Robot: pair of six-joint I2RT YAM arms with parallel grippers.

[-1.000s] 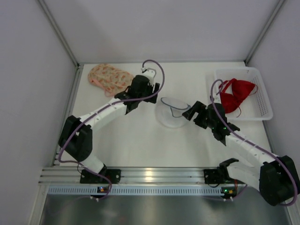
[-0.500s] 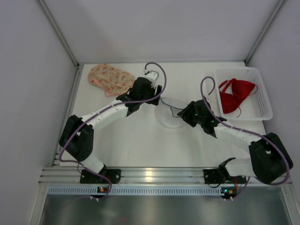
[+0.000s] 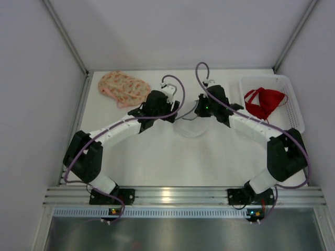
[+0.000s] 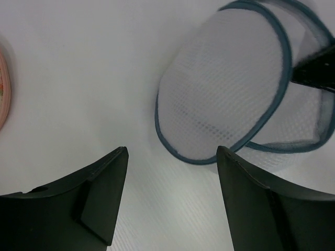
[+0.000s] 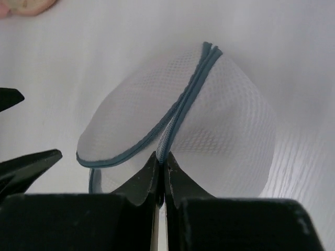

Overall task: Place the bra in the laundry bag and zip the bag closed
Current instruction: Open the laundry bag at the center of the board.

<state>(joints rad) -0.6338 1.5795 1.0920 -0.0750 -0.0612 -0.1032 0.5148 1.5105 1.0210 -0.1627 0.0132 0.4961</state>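
Observation:
The laundry bag point(image 3: 191, 128) is a white mesh dome with grey-blue trim, lying mid-table with its flap point(image 4: 225, 89) standing partly apart. My right gripper point(image 3: 202, 112) reaches it from the far right side and is shut on the bag's zipper seam point(image 5: 166, 144); in the right wrist view the right gripper point(image 5: 163, 159) pinches that trim. My left gripper point(image 3: 174, 114) hovers open just left of the bag; in the left wrist view the left gripper point(image 4: 171, 154) has only bare table between its fingers. The red bra point(image 3: 264, 101) lies in the white basket point(image 3: 300, 124) at the back right.
A pink floral cloth point(image 3: 122, 87) lies at the back left, near the wall. Both arms reach in toward the middle of the table from either side. Grey walls close in the table on three sides.
The right arm swung from the bag's front right round to its far side and its jaws closed on the zipper seam. The left gripper shifted slightly toward the bag and stayed open.

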